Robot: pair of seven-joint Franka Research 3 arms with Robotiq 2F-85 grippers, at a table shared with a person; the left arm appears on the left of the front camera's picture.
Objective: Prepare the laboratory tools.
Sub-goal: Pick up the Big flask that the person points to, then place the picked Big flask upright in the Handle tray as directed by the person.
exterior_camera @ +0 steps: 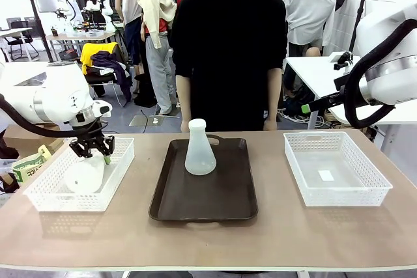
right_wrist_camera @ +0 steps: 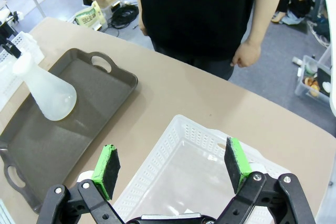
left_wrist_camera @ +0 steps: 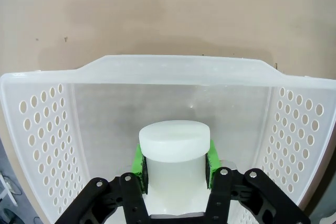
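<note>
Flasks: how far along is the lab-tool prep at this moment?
Done: one flask stands upright on the brown tray. In hand: the left gripper is shut on the neck of the second flask, which sits inside the left basket. Left: getting that flask out, likely onto the tray. The right gripper hangs open above the right basket.

The flask between my left pads is frosted, translucent white, matt and smooth, plastic by the look. The second flask has the same milky finish. The tray is dark brown plastic with a dull sheen. The left basket and right basket are white perforated plastic, faintly glossy. The bench is smooth, matt tan. My right pads look like rough green foam on matt black jaws with bright metal screws.
</note>
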